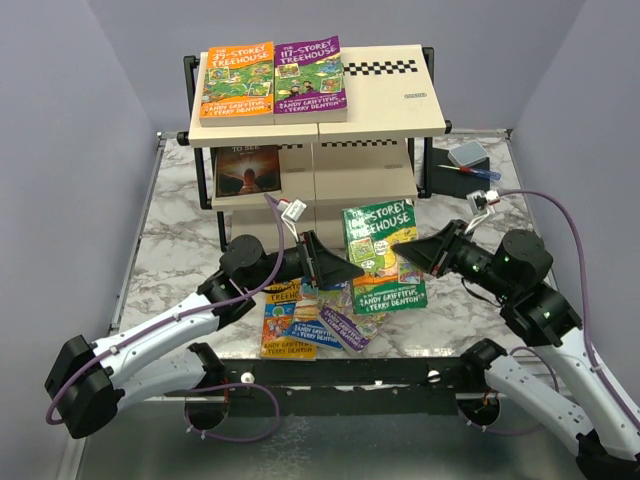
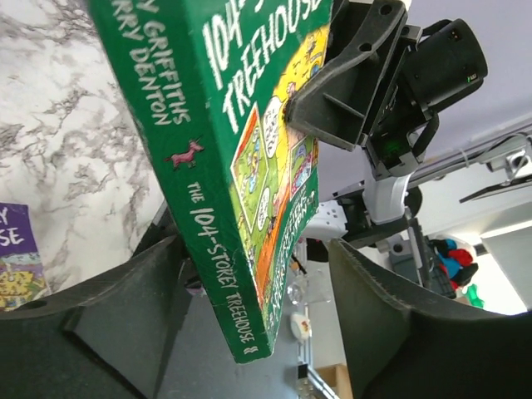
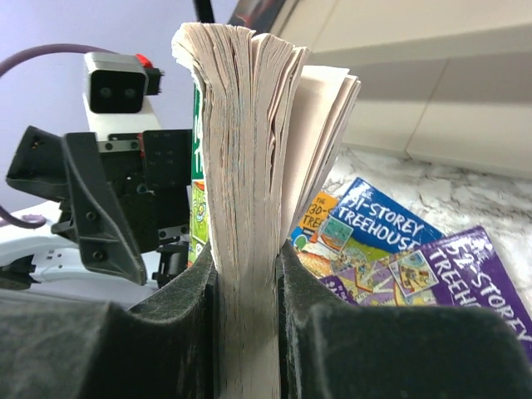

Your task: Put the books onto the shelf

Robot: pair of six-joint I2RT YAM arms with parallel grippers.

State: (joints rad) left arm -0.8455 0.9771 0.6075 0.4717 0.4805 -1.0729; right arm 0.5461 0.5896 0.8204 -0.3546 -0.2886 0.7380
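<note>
Plain pale-grey walls [image 1: 70,120] closed in a white, grey-veined marble bench [image 1: 175,255] on three sides, evenly lit.

Green book [image 2: 249,166]: cover reads "104-STOREY TREEHOUSE", "GRIFFITHS", "DENTON". Spine reads "THE 104-STOREY TREEHOUSE".
Purple book [image 1: 310,75], on top of the shelf [image 1: 395,105]: "THE 117-STOREY TREEHOUSE", "ANDY GRIFFITHS", "TERRY DENTON".
Orange book [image 1: 237,80] beside it: "STOREY TREEHOUSE", number unclear.
Dark book [image 1: 247,170]: "TO SEE".
Blue book [image 3: 378,220]: "STOREY TREEHOUSE", number partly hidden.
Lower purple book [image 3: 470,278]: "52-STOREY".
</note>
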